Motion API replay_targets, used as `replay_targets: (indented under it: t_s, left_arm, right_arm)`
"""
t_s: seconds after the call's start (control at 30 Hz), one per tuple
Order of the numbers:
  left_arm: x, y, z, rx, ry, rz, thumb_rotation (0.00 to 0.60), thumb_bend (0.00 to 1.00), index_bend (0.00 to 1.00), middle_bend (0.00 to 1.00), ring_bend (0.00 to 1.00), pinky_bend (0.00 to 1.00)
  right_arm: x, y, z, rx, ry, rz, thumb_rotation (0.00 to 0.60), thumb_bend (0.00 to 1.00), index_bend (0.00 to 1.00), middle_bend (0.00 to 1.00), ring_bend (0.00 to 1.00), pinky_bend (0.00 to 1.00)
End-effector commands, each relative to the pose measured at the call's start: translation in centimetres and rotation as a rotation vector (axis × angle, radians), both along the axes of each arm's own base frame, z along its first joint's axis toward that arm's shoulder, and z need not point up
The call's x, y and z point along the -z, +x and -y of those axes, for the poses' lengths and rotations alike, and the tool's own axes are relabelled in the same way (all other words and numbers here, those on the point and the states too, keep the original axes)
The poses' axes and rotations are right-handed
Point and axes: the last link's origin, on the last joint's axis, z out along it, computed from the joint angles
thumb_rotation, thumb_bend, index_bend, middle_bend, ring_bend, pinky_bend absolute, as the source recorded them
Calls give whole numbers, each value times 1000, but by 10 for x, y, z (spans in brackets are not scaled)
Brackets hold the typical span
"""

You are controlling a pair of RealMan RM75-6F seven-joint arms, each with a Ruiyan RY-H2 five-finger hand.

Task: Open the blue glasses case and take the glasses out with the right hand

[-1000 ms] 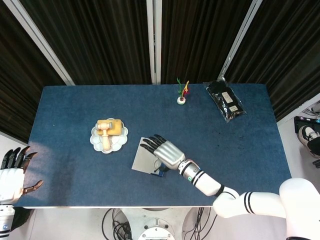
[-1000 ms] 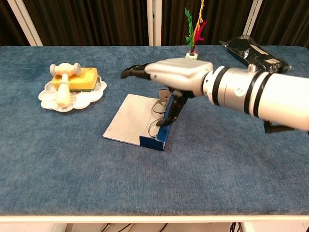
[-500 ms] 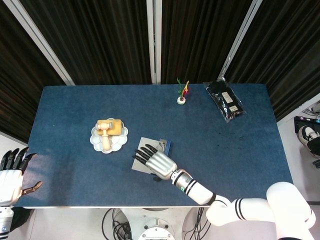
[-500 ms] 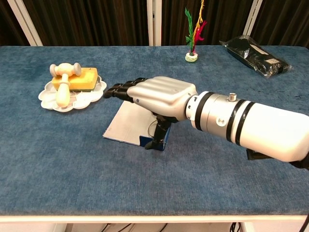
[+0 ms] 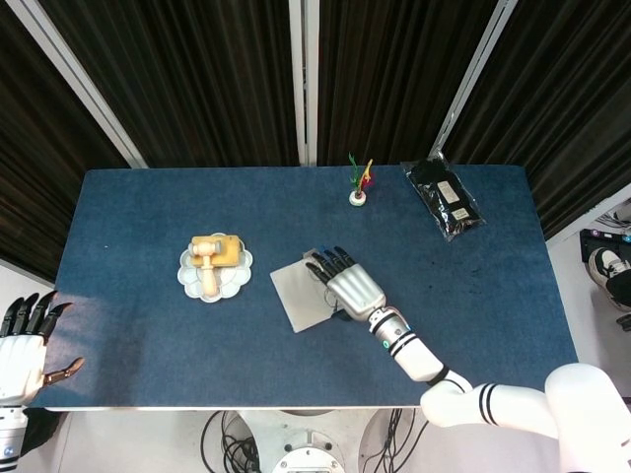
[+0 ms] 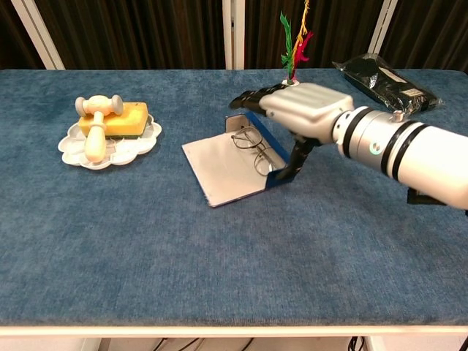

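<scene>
Case point(image 6: 234, 170) lies open mid-tabletop point(image 5: 148, 325), grey lid flat, blue tray on its right side. Right hand point(image 6: 303, 106) over the tray, fingers point(image 6: 248, 96) extended together, thumb down at the tray's near end. Glasses point(image 6: 252, 146) lie in the tray. Left hand point(image 5: 22, 340) off the left edge, fingers spread, holding nothing. Plate point(image 5: 189, 276) near the left side.
</scene>
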Motion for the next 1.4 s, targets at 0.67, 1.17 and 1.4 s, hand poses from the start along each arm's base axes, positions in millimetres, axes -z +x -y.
replay_targets:
  t_s: [0.67,1.17,1.4]
  left_arm:
    - [-1,0,2,5,8,2,600,36,212,65,0,0]
    - [-1,-4,4,-7,13,11,600,36,212,65,0,0]
    - [-1,-5,4,-10,13,16,600,36,212,65,0,0]
  right_arm:
    - [-2,7,9,74,33,104,598,40,0,0,0,0]
    - [8,-17,31,135,-15,23,600,176,0,0,0,0]
    - [-14,-41,49,213,-73,-15,600,189,0,6,0,0]
